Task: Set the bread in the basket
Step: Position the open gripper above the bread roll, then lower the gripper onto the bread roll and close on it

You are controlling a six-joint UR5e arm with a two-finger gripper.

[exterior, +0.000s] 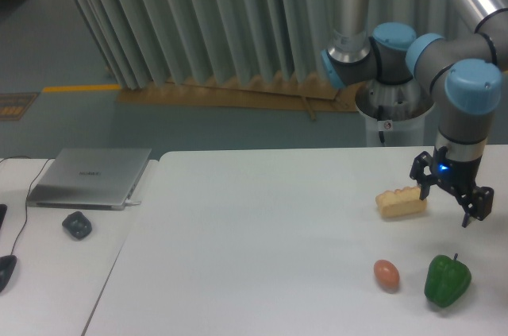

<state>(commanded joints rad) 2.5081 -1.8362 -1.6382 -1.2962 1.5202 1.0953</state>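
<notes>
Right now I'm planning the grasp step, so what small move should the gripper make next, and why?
Probably shift left until the bread roll sits between the fingers, then lower. The gripper is open and just right of the roll, one finger at its right end, not straddling it. No basket is in view.

Seven loose things across my two tables.

On the white table (262,249) I count one bread (401,202) near the right edge, one brown egg (386,274) and one green pepper (447,279) toward the front right corner. On the side table (48,272) I count one laptop (89,178) at the back, two small dark objects (77,225), and one mouse (5,270) at the left edge.
</notes>
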